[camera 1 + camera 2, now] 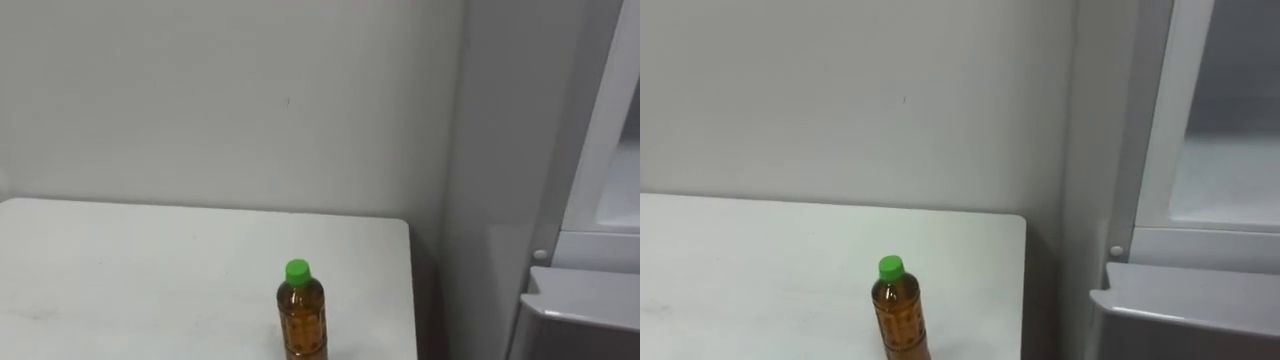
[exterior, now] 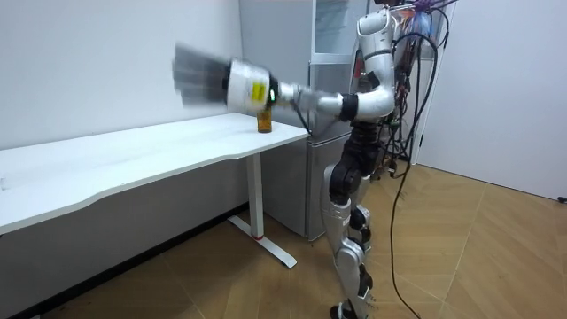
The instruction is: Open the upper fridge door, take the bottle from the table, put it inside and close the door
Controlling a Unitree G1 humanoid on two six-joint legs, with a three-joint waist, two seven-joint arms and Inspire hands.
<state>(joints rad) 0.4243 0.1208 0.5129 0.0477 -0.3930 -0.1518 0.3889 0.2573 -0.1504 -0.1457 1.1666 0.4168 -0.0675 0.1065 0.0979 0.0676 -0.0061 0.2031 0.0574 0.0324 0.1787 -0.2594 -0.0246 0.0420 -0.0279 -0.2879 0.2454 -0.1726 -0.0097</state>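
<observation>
A small bottle (image 1: 302, 318) of amber liquid with a green cap stands upright on the white table (image 1: 120, 280), close to its right end; in the right eye view the bottle (image 1: 898, 312) is low in the middle. In the room view the bottle (image 2: 264, 121) stands at the table end beside the fridge (image 2: 330, 44). I stand at that table end, facing the wall. My left arm reaches out toward the room view's left, with the left hand (image 2: 199, 75) raised above the table, blurred and apart from the bottle.
The grey fridge (image 1: 1200, 200) stands right of the table against the wall, and its upper compartment (image 1: 1230, 150) shows a pale inside. A grey ledge (image 1: 585, 305) juts out below it. A narrow gap separates the table edge from the fridge side.
</observation>
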